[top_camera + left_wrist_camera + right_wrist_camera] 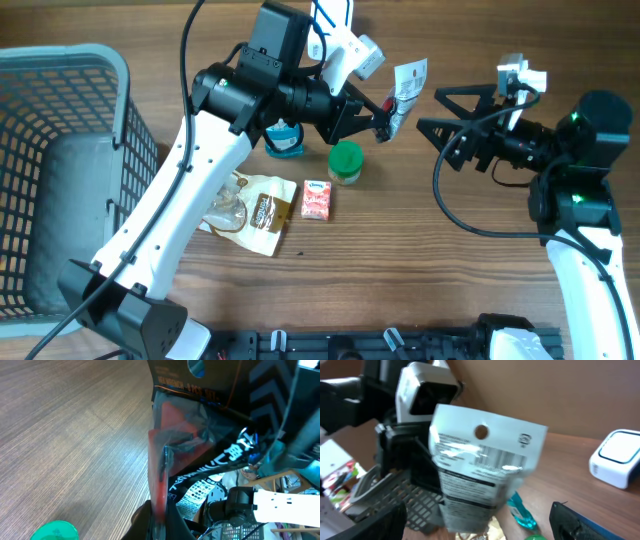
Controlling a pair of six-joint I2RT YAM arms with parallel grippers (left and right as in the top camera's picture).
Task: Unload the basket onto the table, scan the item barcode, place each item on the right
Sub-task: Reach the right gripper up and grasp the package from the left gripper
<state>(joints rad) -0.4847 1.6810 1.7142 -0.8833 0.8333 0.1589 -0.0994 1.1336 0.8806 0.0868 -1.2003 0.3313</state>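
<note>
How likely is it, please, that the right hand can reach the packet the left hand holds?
Probably yes: the right hand faces the packet, open, with only clear air between them; the left hand grips just one end.

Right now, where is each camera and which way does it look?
Overhead: above the table, looking straight down on left arm, right arm, basket and packet.
Left wrist: on the left arm, looking along the left jaws, shut on the packet, seen at a slant.
Right wrist: on the right arm, facing the packet's printed side between the open right jaws.
Shared: all three show the packet.
</note>
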